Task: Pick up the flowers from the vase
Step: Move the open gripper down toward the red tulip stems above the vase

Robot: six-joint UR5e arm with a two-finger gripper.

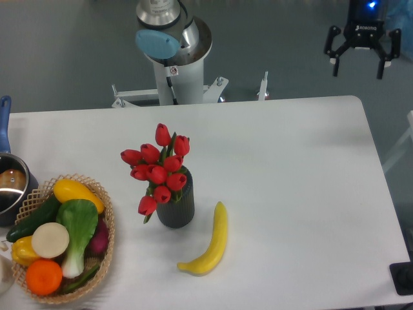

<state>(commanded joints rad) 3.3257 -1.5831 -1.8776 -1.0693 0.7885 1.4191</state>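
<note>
The flowers (158,168), a bunch of red tulip buds on green stems, stand in the vase (176,208), a short dark ribbed cylinder left of the table's middle. The buds lean to the left over the vase's rim. My gripper (357,66) hangs at the top right, beyond the table's far edge and far from the vase. Its two black fingers (335,57) point down and stand apart, open, with nothing between them.
A yellow banana (211,242) lies just right of the vase. A wicker basket (103,245) with vegetables and an orange sits at the front left. A steel pot (10,187) with a blue handle is at the left edge. The arm's base (173,45) stands behind the table.
</note>
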